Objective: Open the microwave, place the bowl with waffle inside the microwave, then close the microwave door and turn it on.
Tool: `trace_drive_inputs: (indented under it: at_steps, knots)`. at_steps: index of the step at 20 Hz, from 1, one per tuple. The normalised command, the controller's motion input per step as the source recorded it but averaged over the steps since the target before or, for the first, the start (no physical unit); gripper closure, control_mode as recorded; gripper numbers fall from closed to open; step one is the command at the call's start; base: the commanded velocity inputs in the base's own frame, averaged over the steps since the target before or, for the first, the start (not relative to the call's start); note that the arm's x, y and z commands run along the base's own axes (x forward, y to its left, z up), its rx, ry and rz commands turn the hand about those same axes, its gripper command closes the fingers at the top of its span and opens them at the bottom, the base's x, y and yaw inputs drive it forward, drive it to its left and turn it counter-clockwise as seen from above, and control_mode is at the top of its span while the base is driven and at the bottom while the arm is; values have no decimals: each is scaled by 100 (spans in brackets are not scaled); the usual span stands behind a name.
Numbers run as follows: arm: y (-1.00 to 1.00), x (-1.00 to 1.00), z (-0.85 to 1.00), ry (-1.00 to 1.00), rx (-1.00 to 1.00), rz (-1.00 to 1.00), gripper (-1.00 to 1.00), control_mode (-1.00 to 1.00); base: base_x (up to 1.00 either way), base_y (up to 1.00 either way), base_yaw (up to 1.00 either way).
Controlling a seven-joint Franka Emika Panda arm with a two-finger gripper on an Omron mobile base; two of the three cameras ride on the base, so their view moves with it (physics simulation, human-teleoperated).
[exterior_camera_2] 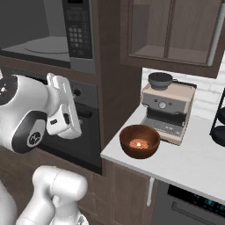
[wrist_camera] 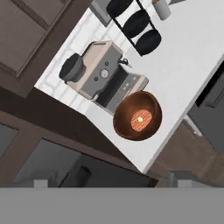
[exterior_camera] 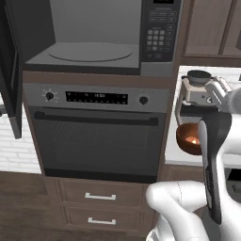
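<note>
The robot's two-finger hand [wrist_camera: 111, 183] hangs spread wide and empty, touching nothing. Below it the round reddish-brown wooden bowl [wrist_camera: 137, 116] sits on the white table [wrist_camera: 192, 65], holding a small golden-orange waffle [wrist_camera: 141, 119]. At the bowl's ten o'clock stands a beige coffee machine [wrist_camera: 97, 72]. Farther off, the grey-black microwave [exterior_camera: 94, 37] gapes, its dark glass door [exterior_camera: 12, 70] swung left.

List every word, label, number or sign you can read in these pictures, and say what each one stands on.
No text can be read.
Microwave keypad: rows of buttons, markings too small to read.
Wall oven display: a dark strip with pale marks, blurred.
Coffee machine: a round dial on its front, no legible lettering.
Bowl, counter: no marking seen.
</note>
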Motion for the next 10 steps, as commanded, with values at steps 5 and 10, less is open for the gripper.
trace_drive_inputs:
  at_steps: [5,10]
  knots:
    - [-97,-40,-63,0,2,-16,-100,-100,0,0,0]
    - [-94,-41,-49,3,17,-5,-100,-100,0,0,0]
